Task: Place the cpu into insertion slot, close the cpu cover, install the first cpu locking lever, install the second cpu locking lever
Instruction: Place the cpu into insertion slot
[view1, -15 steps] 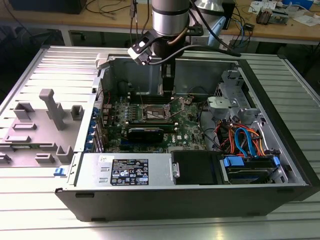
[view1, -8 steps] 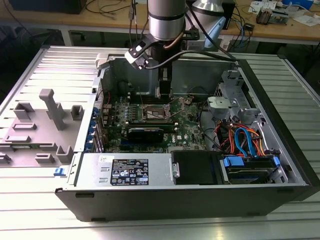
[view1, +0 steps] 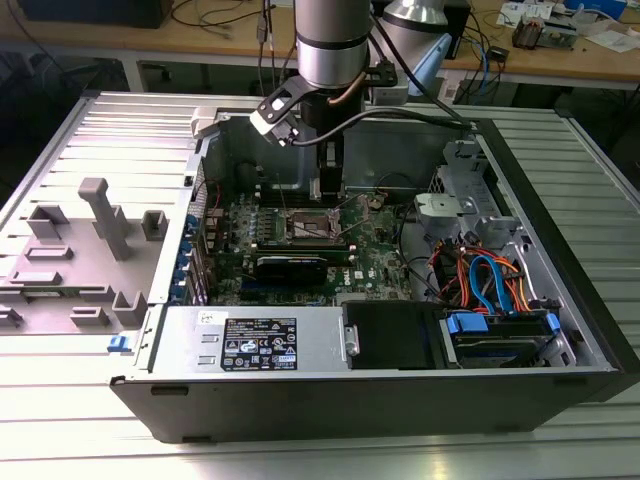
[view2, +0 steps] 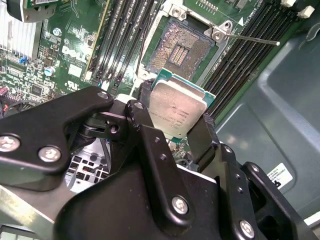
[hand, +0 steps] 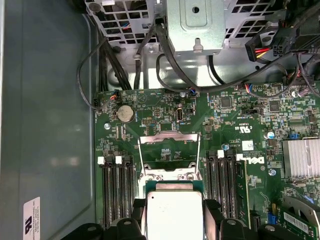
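Observation:
The cpu (view2: 177, 107) is a flat square chip with a dull silver top, and my gripper (view2: 175, 117) is shut on its two opposite edges. It hangs just above the green motherboard, a little off to one side of the insertion slot (view2: 182, 47), whose dark pin field lies bare. In the first wrist view the cpu (hand: 172, 212) sits between my black fingers (hand: 137, 212), with the cpu cover (hand: 170, 136) swung up open beyond it. A thin locking lever (view2: 250, 39) sticks out free from the socket's corner. In the exterior view my gripper (view1: 328, 185) reaches down into the case over the slot (view1: 312, 228).
The motherboard lies inside an open computer case (view1: 560, 330) on a ribbed metal table. Black memory slots (hand: 117, 185) flank the socket. A finned heat sink (hand: 300, 157), a drive cage with coloured cables (view1: 490, 280) and a power supply (view1: 255, 340) crowd around. A grey fixture (view1: 100, 240) stands at the exterior view's left.

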